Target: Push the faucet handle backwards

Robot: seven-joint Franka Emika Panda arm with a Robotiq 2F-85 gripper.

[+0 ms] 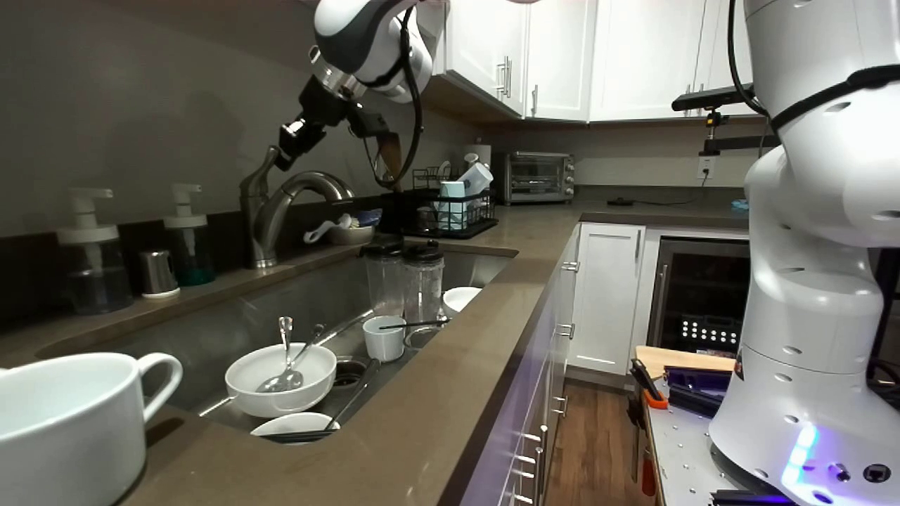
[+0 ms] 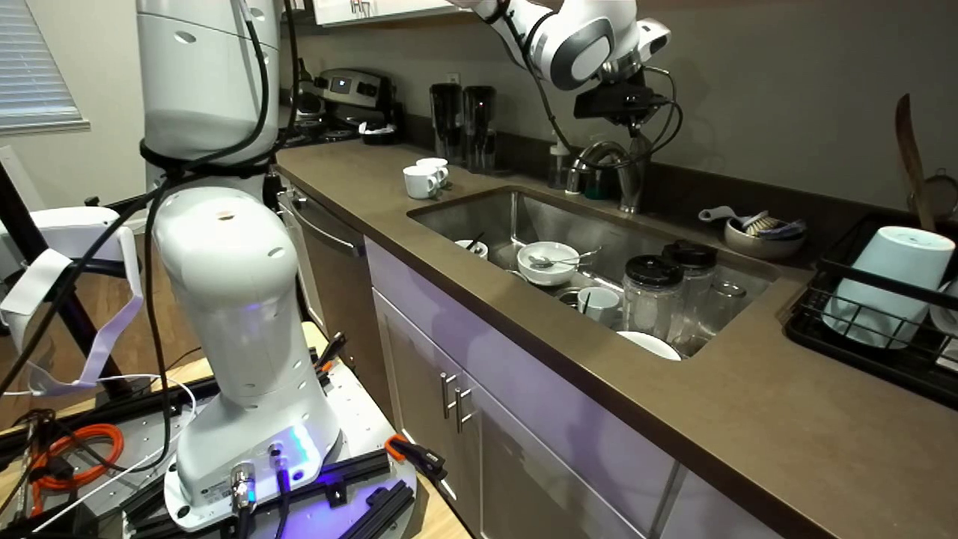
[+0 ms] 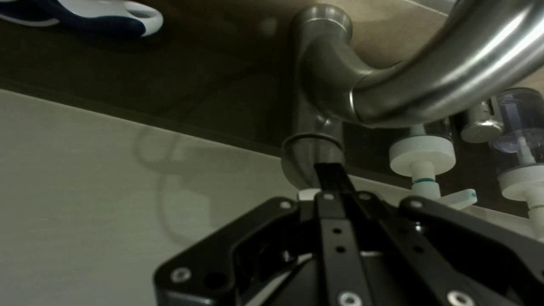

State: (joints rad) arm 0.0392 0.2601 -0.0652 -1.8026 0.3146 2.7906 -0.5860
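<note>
I have the gripper (image 1: 285, 156) closed, fingers together, angled down beside the upper end of the faucet handle (image 1: 263, 173); whether they touch, I can't tell. The tapered, brushed-metal handle rises from the faucet body (image 1: 254, 228), next to the smooth, arched spout (image 1: 309, 180).

Brushed metal and gloss, with some wood.
Faucet handle (image 1: 261, 173): brushed metal, satin. Spout (image 3: 446, 74): matching metal, smooth, bright streaks. Sink (image 2: 576, 224): smooth metal, duller. Counter (image 1: 457, 351): polished, stone-like. Gripper (image 3: 330, 172): mostly matt, hard plastic or coated metal, cannot tell; shiny metal screws (image 3: 181, 274). Mug (image 1: 77, 436), near left in an exterior view: glossy, ceramic-looking. Soap pumps (image 1: 87, 235): smooth plastic look. Jars (image 2: 645, 314): clear, glass or plastic unclear. Wall (image 3: 76, 204): matt, paint-like. Utensil (image 2: 908, 138), right in an exterior view: wood. Floor (image 1: 587, 443): smooth wood-look boards.
</note>
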